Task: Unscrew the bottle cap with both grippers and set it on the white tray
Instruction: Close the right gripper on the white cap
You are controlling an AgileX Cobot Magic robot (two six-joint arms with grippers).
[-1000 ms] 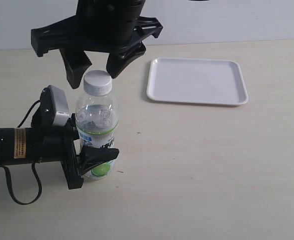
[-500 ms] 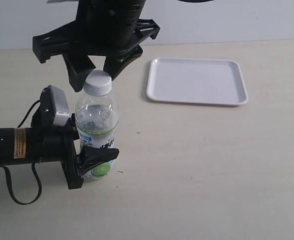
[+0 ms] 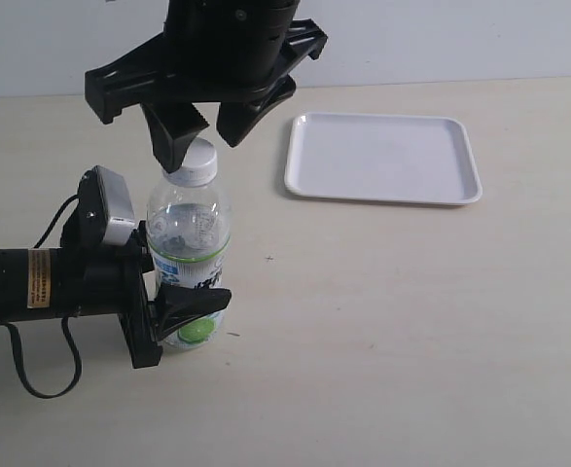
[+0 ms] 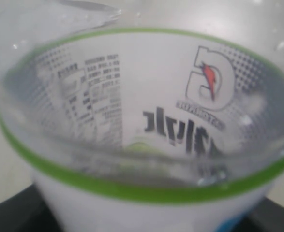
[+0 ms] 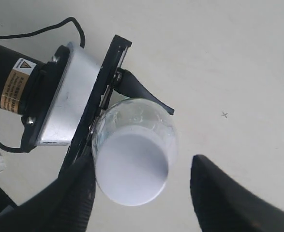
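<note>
the bottle point(image 3: 188, 248) is standing upright on the beige table point(image 3: 411, 321), left of centre in the exterior view, with the bottle cap point(image 3: 193, 161) sitting on its neck. the left gripper point(image 3: 181, 295) is lying level with the table and is clamping the bottle low on its body, at the label; one black finger point(image 3: 193, 302) is crossing the front of the label just above the lime picture, while the other finger is hidden behind the bottle. in the left wrist view the label point(image 4: 146, 121) is filling nearly the whole picture. the right gripper point(image 3: 204, 146) is hanging above the bottle with its jaws apart, straddling the cap. in the right wrist view one finger point(image 5: 74, 203) is sitting right at the edge of the cap point(image 5: 131, 164), and the other finger point(image 5: 224, 198) is standing clear of it with bare table showing between. the white tray point(image 3: 382, 156) is lying flat on the table, well apart from the bottle, on the right of the exterior view.
</note>
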